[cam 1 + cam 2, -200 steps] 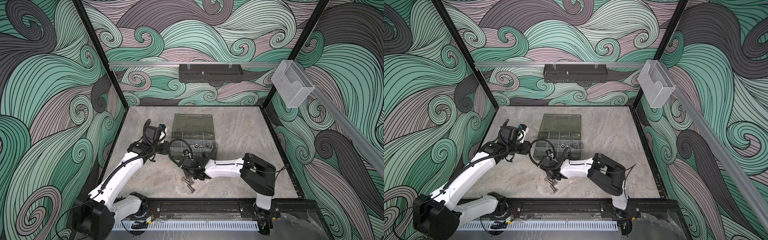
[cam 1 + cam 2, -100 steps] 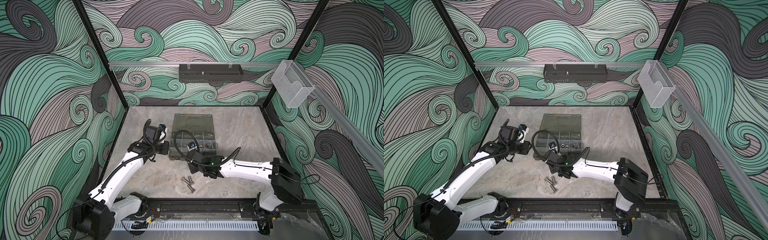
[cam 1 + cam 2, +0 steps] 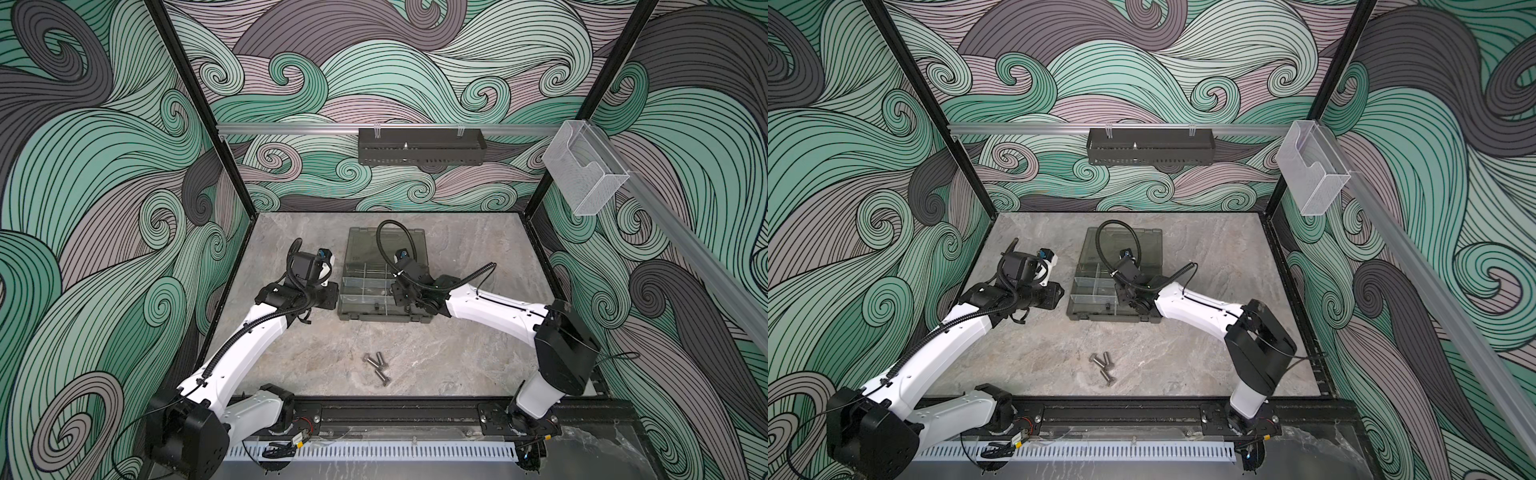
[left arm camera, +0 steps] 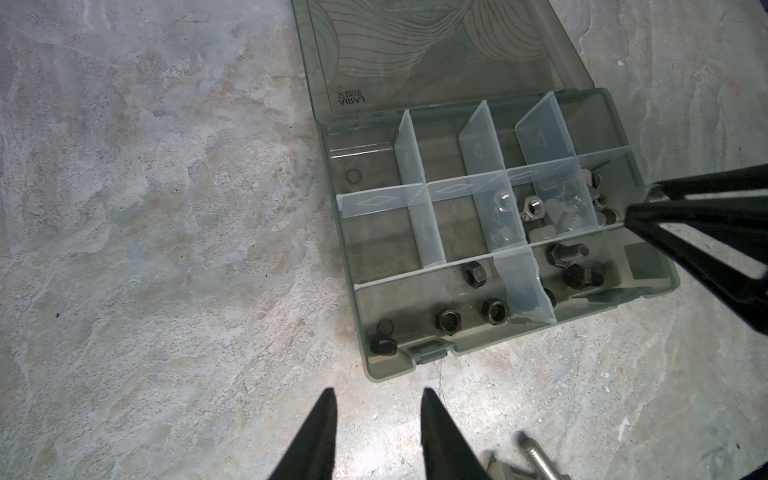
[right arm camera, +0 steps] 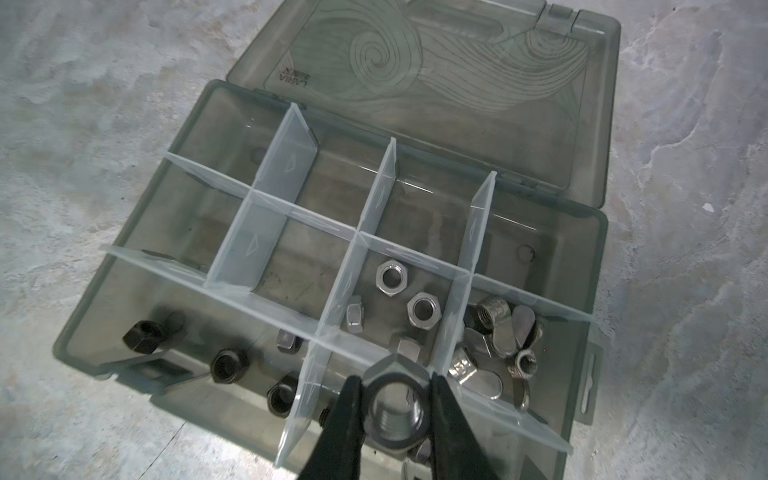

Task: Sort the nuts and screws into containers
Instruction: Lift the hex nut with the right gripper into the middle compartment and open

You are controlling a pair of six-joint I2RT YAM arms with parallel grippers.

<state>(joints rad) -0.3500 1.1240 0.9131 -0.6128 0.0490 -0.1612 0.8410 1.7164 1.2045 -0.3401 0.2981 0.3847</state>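
Right tool, pinching a silver hex nut, hovers over the organiser case's 4 o'clock corner, next needing a centred release; left tool, slightly parted and empty, hangs at 9 o'clock.

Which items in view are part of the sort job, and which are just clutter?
Job:
- smoky-grey plastic organiser case
- three loose silver hex bolts
- silver threaded hex fastener in the right gripper
- black hex nuts and silver hex nuts, already sorted

Bystanders:
- black perforated wall tray
- silver-white metal mesh wall box
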